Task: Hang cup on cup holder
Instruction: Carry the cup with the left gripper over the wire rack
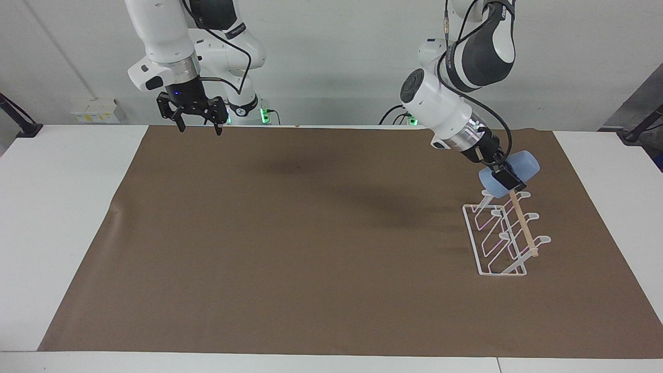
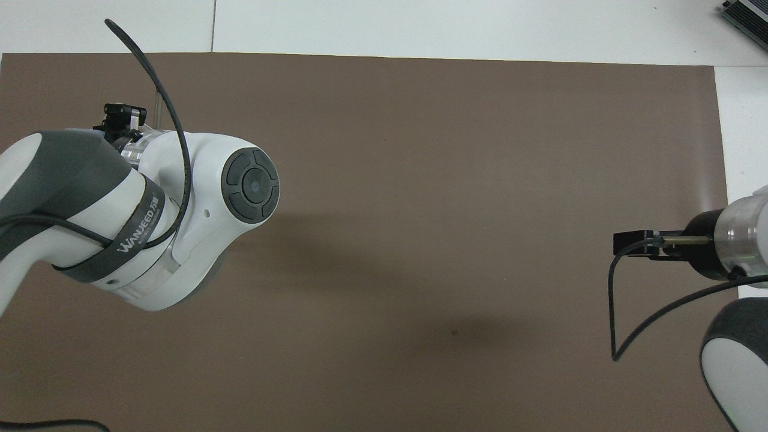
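A white desk (image 1: pixel 62 207) is carrying a broad brown mat (image 1: pixel 311 248) under even light, while a plain pale wall (image 1: pixel 336 62) is standing at the back with a small white socket box (image 1: pixel 94 110) sitting along its foot.
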{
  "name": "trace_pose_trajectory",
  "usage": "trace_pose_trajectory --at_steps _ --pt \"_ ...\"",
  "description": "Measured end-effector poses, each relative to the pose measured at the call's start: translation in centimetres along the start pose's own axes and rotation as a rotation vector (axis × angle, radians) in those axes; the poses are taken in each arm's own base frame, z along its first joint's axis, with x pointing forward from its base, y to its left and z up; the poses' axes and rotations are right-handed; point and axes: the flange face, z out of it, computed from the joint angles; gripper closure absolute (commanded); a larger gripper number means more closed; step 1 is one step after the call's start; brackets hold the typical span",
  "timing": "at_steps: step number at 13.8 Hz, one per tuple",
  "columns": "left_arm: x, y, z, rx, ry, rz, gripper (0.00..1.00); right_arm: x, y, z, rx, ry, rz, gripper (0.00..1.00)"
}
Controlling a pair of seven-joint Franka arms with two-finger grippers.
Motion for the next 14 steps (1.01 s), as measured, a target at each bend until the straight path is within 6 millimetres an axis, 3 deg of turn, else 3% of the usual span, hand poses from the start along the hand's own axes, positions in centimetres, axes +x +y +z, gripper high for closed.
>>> trace_pose_trajectory --at_steps 3,9,14 --pt "0.1 0.5 0.3 -0.047 0.007 -0.007 1.0 0.2 2.0 0.2 0.001 -0.003 -0.02 0.0" --pt "2.0 1.3 3.1 -0.11 -0.082 -0.012 1.0 0.1 1.7 -0.6 0.001 0.012 -0.025 0.0" --pt "5.0 -3.2 5.0 -0.064 -0.194 -0.051 1.0 -0.2 1.9 -3.7 0.006 0.076 -0.022 0.0"
